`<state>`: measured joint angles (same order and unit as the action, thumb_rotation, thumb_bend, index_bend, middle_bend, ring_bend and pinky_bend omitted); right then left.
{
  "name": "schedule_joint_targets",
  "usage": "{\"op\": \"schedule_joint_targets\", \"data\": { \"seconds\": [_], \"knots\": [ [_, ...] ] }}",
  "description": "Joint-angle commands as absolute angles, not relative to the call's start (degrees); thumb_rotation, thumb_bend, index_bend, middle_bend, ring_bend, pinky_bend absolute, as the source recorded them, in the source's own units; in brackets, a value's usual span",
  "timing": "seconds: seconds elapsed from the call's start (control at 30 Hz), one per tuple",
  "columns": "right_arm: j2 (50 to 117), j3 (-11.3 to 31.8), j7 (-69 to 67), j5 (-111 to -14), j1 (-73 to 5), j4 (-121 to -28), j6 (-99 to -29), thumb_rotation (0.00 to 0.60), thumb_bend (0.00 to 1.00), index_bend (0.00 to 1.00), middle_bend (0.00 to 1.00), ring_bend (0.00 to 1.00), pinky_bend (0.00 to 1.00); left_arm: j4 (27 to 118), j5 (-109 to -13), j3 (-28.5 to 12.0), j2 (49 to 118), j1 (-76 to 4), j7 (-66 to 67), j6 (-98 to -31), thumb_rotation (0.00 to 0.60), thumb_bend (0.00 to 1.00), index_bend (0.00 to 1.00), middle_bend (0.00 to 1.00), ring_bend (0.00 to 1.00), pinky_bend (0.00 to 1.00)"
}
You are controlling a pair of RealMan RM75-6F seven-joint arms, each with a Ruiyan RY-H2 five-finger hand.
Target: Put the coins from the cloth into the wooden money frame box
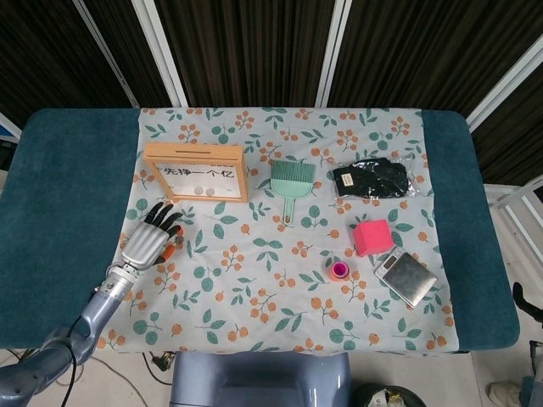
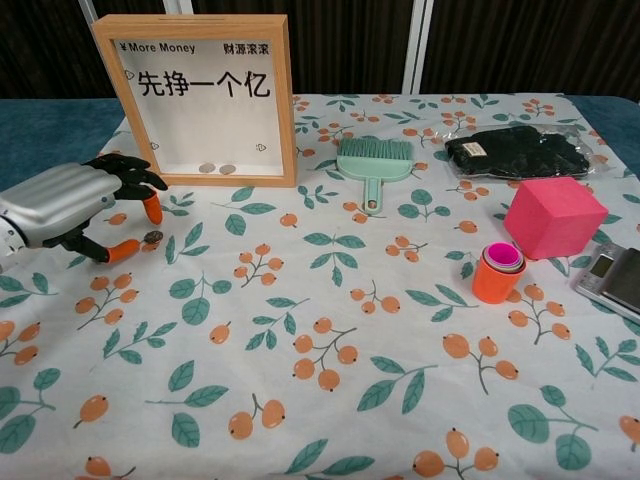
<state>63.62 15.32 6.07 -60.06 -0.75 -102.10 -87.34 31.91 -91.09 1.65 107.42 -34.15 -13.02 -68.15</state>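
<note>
wooden money frame box (image 2: 195, 100) with white front reads "¥more money" above chinese characters, two coins lying inside at the bottom | small dark coin (image 2: 153, 237) on the floral cloth (image 2: 330, 330), just in front of the box | left robot hand (image 2: 75, 205) low over cloth, orange-tipped fingers (image 2: 152, 208) spread around coin, grasping nothing | right robot hand not seen

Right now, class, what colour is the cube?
Pink; the cube shows best in the chest view.

Robot test lab, staged props on floral cloth (image 1: 280, 280), dark curtained backdrop (image 1: 246, 51)
</note>
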Motion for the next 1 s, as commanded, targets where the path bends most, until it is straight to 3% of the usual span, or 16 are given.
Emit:
{"op": "schedule_joint_targets", "data": {
  "seconds": [0.03, 1.0],
  "knots": [
    [63.6, 15.3, 6.1, -60.0, -0.8, -102.2, -87.2, 0.6, 0.39, 0.13, 0.03, 0.0, 0.0, 31.3, -91.2, 1.6, 108.0, -34.6, -13.1, -67.7, 0.6, 0.36, 0.41, 0.16, 0.0, 0.0],
    [63.5, 15.4, 6.2, -59.5, -0.8, -102.4, -87.1, 0.6, 0.39, 0.13, 0.03, 0.0, 0.0, 29.3, -91.4, 1.9, 108.9, -34.6, -12.9, -67.3, 0.6, 0.36, 0.44, 0.15, 0.0, 0.0]
  ]
}}
